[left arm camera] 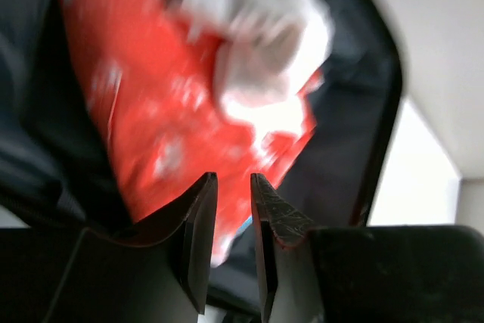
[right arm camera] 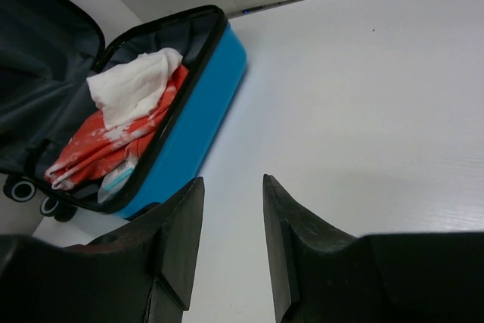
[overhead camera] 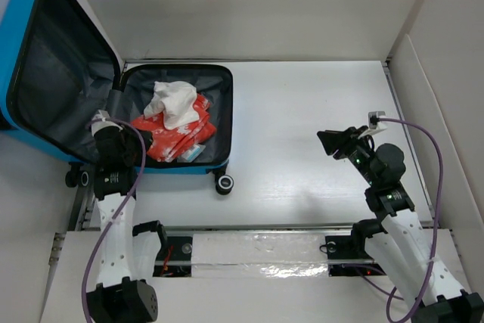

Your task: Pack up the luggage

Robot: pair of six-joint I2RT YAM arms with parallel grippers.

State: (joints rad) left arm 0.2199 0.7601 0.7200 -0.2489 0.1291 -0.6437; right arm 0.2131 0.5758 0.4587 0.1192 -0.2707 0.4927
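- The luggage (overhead camera: 64, 73) is lying open at the far left of the table (overhead camera: 318, 111). Its base is resting flat and its lid is leaning up against the left wall.
- A folded red-and-white cloth, a small clear packet and a white cloth (overhead camera: 175, 100) are sitting in the base, with the white cloth heaped on top.
- The left gripper (left arm camera: 233, 179) is hovering over the near-left corner of the base. Its jaws are standing a narrow slit apart and are pinching nothing.
- The right gripper (right arm camera: 233, 181) is hanging over bare table well to the right and aiming toward the luggage. Its jaws are parted and empty.
- The step in hand is probably settling the load before the lid comes over.
- Doing it well means pressing the cloth down below the rim so nothing is straddling the edge.
- The lid should then be tipped from its high outer edge, swinging about the hinge on the left of the base. The right arm could be bracing the base's free side meanwhile.
- The wheels (overhead camera: 224, 183) are pointing toward the arms, so the long axis is likely running near to far, with the top end facing the back wall.
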